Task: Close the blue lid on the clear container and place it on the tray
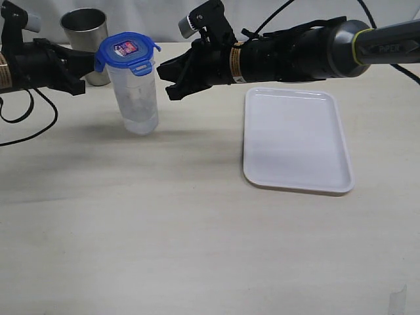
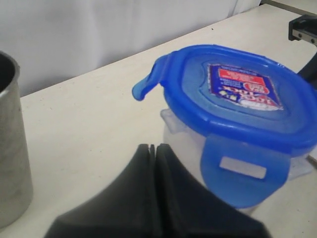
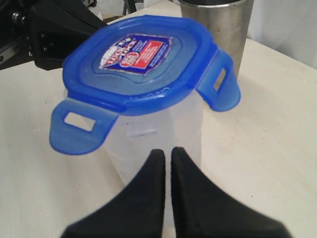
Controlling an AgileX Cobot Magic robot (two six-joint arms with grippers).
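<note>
Exterior view: blue lid (image 1: 127, 51) atop clear container (image 1: 134, 98), left tool (image 1: 88, 65) and right tool (image 1: 168, 83) alongside, both pressed together.

Table (image 1: 197, 249): pale, matte top, lightly scuffed.

Clear container (image 1: 134, 105) stands upright on it, between the fingertips of my left gripper (image 2: 153, 151) and my right gripper (image 3: 167, 154), just ahead of both. I cannot tell whether either touches it.

Metal cup (image 1: 85, 29) stands upright just beside the left fingertips, beyond the container from the right ones.

White tray (image 1: 296, 141) lies flat, off to the side behind the right fingertips and well apart from the left ones.

Black cable (image 1: 23, 128) hangs in loops from my left arm behind the left fingertips.
</note>
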